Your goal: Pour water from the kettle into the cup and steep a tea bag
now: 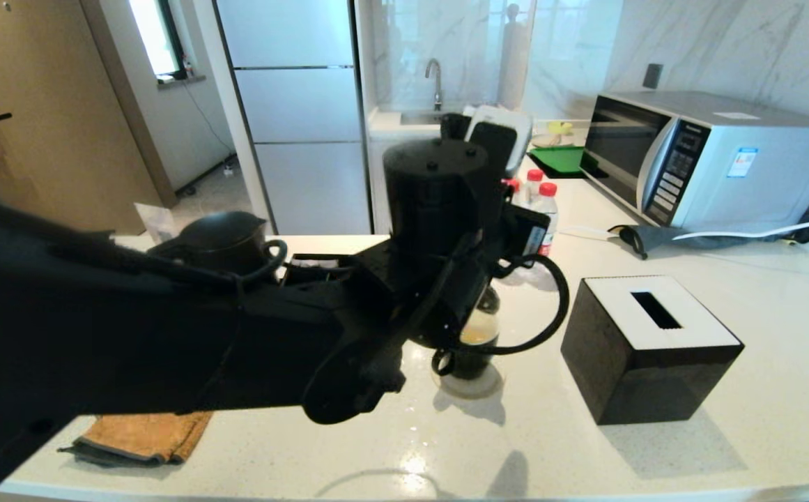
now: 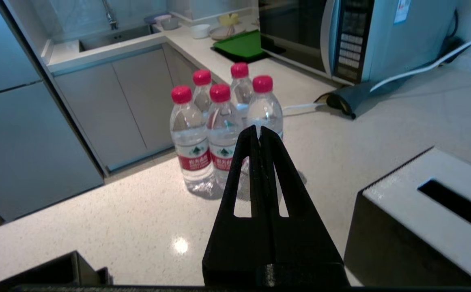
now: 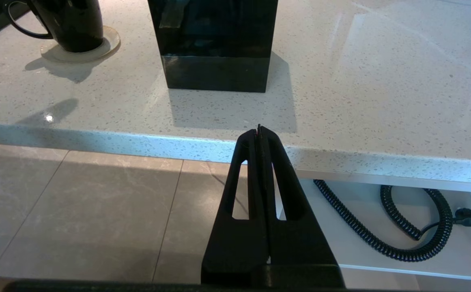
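Observation:
The black kettle [image 1: 226, 237] stands at the back left of the counter, partly behind my left arm [image 1: 439, 230]. On a round coaster [image 1: 477, 387] sits the black cup [image 1: 470, 362], also visible from the right wrist as the cup [image 3: 73, 24]. It holds pale yellowish water [image 1: 475, 337]. My left wrist hangs right above the cup. My left gripper [image 2: 259, 129] is shut and points toward the bottles, with nothing showing between its fingers. No tea bag or string shows in any view. My right gripper [image 3: 259, 130] is shut, parked low before the counter's front edge.
A black tissue box [image 1: 648, 348] stands right of the cup. Several red-capped bottles [image 2: 219, 129] stand behind it, with a microwave [image 1: 711, 160] at the back right. A brown cloth [image 1: 146, 436] lies at the front left. A coiled cable [image 3: 381, 231] lies under the counter.

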Controlling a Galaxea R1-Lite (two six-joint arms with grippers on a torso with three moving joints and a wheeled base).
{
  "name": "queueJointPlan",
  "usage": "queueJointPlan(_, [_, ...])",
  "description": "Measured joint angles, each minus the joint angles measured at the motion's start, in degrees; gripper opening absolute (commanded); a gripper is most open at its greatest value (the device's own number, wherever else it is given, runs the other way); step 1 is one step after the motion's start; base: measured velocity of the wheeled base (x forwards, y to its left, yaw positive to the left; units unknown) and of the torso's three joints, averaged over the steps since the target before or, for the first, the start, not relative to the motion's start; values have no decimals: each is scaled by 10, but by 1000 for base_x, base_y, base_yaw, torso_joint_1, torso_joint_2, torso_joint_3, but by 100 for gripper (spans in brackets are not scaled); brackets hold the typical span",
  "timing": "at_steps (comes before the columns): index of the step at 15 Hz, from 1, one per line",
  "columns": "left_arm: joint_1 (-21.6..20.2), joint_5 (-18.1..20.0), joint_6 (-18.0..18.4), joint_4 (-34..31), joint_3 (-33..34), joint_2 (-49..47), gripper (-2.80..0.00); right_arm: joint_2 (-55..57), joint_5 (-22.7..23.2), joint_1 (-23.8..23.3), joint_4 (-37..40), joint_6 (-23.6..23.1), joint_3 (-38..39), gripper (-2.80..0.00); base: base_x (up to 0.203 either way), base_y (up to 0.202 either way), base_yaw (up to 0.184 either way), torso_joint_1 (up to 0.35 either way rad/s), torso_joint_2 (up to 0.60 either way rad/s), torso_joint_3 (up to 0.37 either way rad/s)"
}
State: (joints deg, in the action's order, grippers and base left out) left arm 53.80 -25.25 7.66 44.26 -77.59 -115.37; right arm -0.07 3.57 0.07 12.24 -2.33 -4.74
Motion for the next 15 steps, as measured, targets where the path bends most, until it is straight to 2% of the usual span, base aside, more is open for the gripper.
queueJointPlan(5, [8,0,15,-50,-112,-23,-280,0,0,0,0,0,0,-280,0,0,0,0,0,0])
queueJointPlan(15, [44,4,16,-179,-351,-110,-280,0,0,0,0,0,0,-280,0,0,0,0,0,0])
